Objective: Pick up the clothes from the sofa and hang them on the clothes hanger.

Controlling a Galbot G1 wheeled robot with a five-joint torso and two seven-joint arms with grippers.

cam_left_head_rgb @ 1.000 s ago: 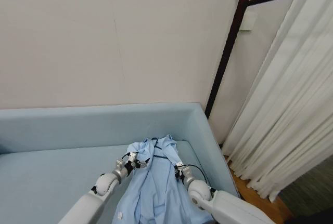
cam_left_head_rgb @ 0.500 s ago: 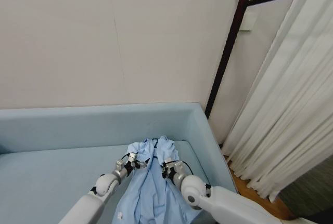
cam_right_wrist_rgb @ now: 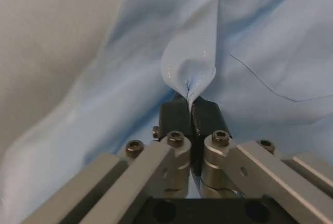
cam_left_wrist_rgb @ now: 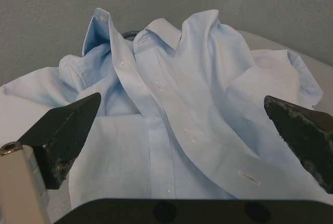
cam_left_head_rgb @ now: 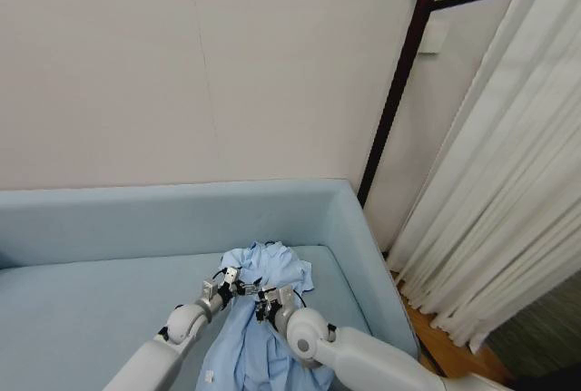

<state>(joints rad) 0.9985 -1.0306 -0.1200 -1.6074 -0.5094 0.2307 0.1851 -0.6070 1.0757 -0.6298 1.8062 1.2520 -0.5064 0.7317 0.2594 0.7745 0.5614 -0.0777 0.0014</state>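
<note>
**Right claw clamped on shirt; left claw wide**

Head view: both white arms reach forward from the lower edge and meet over the shirt.

Right arm: enters from the lower right, with the claw at the middle of the shirt front. Right wrist view: the two black pads are pressed together on a small fold of light blue cloth. The fold rises out of the jaws in a peak. The cloth beyond it lies slack, and one stitched seam line is visible.

Left arm: enters from the lower left, with the claw just beside the right claw, on the collar side. Left wrist view: the two dark fingers are spread far apart, one at each side of the shirt, with nothing gripped between them. Cannot tell whether either finger touches the cloth.

Shirt: light blue, button-front, crumpled. The collar stands up toward the sofa back, and the button strip runs down the middle. It lies on the seat of the sofa, near the sofa's right end.

Sofa: pale blue, with its back against a plain pale wall.

Farther off: a dark wooden clothes rack stands past the sofa's right end, close to the wall. A white curtain hangs to the right of the rack.
</note>
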